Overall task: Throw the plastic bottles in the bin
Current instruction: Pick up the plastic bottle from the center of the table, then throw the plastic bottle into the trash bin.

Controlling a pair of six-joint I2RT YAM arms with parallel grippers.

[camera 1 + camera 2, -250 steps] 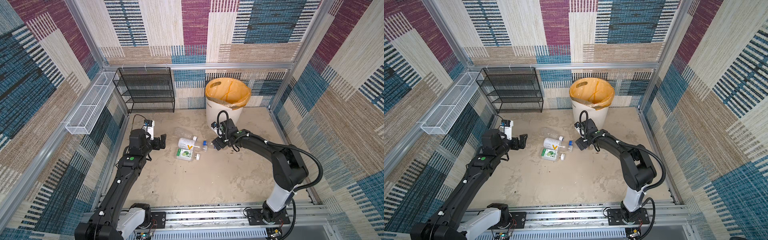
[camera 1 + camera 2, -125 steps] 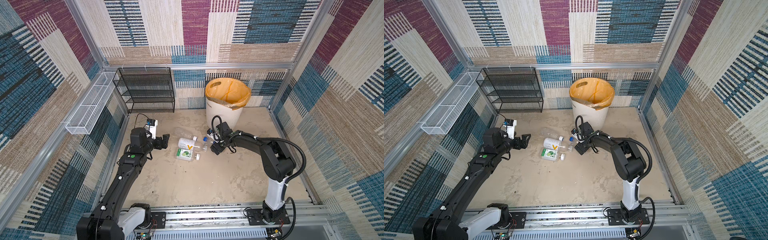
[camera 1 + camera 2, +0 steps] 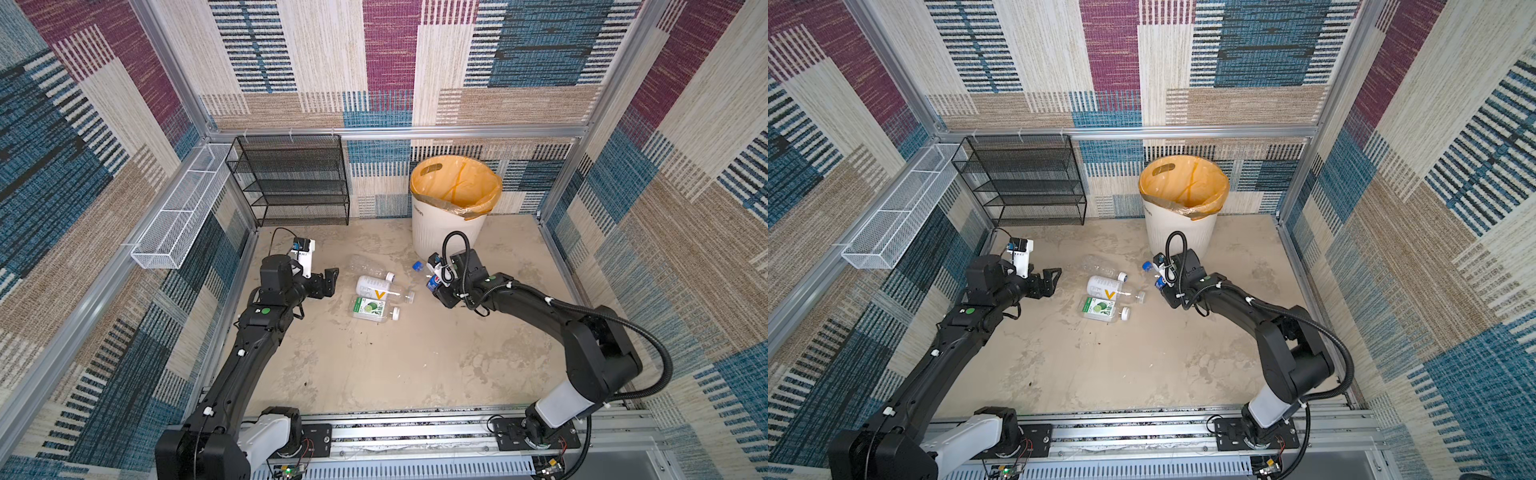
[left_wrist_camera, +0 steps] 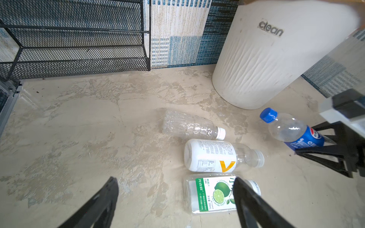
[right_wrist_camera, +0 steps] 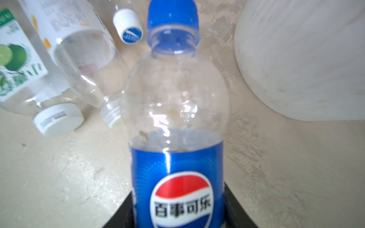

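Right gripper point(image 3: 435, 286): clamped around blue-capped Pepsi bottle point(image 5: 177, 110), near the bin point(image 3: 440, 232);
Left gripper point(image 4: 175, 180): spread wide, empty, near lime-label bottle point(image 4: 211, 195) lying mid desk point(image 3: 374, 374)

Beige, blotchy floor point(image 3: 374, 374). At the back wall: black mesh rack point(image 3: 291, 187) on the left, white bin point(image 3: 440, 232) to the right, both standing on it. Mid-floor, 3 lying close together w/ caps pointing right: clear btl point(image 3: 365, 264), V-label btl point(image 3: 374, 287), lime-label btl point(image 3: 370, 308).
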